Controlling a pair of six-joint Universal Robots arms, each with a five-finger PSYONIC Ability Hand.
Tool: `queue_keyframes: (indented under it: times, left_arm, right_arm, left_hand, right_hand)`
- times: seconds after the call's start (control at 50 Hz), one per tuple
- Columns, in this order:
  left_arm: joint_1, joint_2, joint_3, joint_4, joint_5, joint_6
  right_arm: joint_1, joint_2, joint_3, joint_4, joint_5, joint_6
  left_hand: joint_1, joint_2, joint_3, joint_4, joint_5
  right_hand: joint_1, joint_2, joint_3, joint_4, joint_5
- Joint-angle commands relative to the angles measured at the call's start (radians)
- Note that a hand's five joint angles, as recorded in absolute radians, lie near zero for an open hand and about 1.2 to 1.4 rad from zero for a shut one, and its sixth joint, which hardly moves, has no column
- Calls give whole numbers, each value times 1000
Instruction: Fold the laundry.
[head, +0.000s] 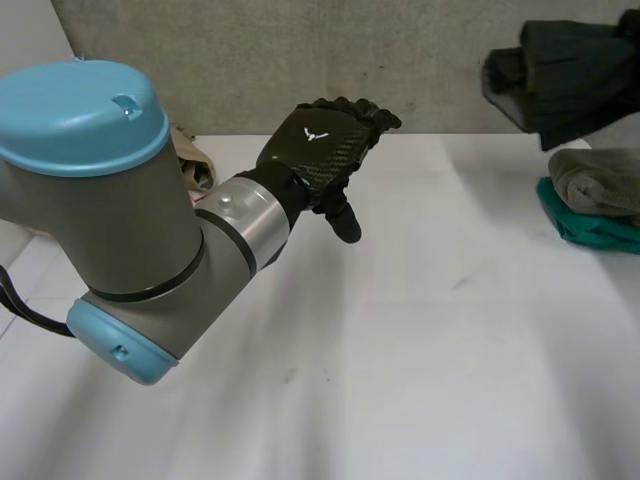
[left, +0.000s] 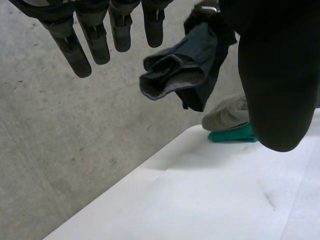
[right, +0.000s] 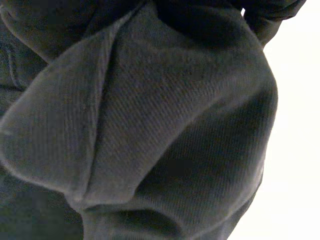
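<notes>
Laundry folding, at an early to middle stage. The left hand (head: 318, 148) hovers above the white table (head: 400, 350), away from any cloth. Its fingers (left: 75, 50) are straight and released, and it holds nothing. A dark garment (head: 572, 70) hangs folded in the air above the far right of the table, well apart from the left hand. Its folds crowd close against the right wrist camera. The cloth covers the right hand, which grasps the garment.

Below the dark garment, at the table's right edge, a grey cloth (head: 600, 180) lies on a teal cloth (head: 585, 228). Both look compact and squared, so they are probably finished pieces set aside as a stack. A beige cloth (head: 188, 155) shows behind the left arm at the far left. Its condition is too hidden to judge.

By this reading two pieces are done. The dark garment is folded but has yet to be laid on the stack. The beige cloth may follow.
</notes>
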Motion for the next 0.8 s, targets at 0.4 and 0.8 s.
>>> queue_keyframes:
  times: [0.4,0.8]
  left_arm:
    - [-27,-10,-28,2,-2,2]
    - [-85,14,-30,20,1,1]
  right_arm:
    - [-249,449,-141,-185,-235,174]
    - [-412,13,231,-51,-156,44]
  left_hand:
    - [32,26,12,21,0]
    - [17,11,-3,6,-15]
  right_hand:
    - [445,248,231,200,303]
    - [-776,-974,-991,-1022,-919]
